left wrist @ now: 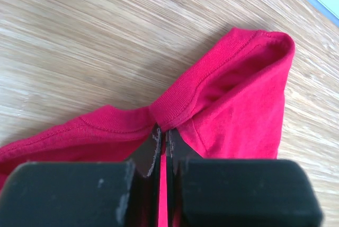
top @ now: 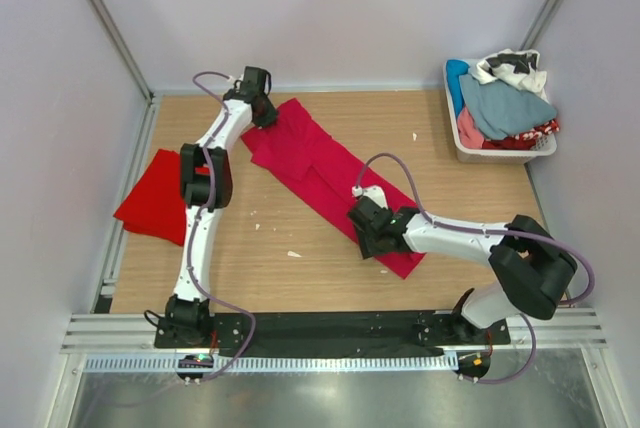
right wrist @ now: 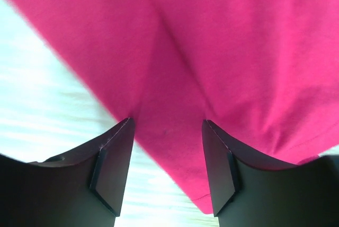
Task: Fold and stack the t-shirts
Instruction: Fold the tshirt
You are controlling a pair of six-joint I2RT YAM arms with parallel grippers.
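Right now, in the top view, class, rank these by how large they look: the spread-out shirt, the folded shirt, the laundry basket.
1. Spread-out shirt
2. Laundry basket
3. Folded shirt, though the left arm hides one edge

Crimson t-shirt (top: 320,173) of soft matt knit cloth, ribbed stitched collar (left wrist: 183,97), scarlet t-shirt (top: 150,203) matt cloth, table (top: 260,278) smooth grained wood, basket (top: 500,154) white plastic.

- left claw (left wrist: 163,143): its own body blocks our view of the crimson t-shirt (left wrist: 238,105) below the collar; the cloth also runs off the bottom-left edge
- right claw (right wrist: 167,123): the cloth here is blurred and cut off at the top and both sides
- scarlet t-shirt (top: 148,203): its right edge is hidden under the left arm (top: 205,183)
- basket (top: 505,155): we can't separate the piled garments
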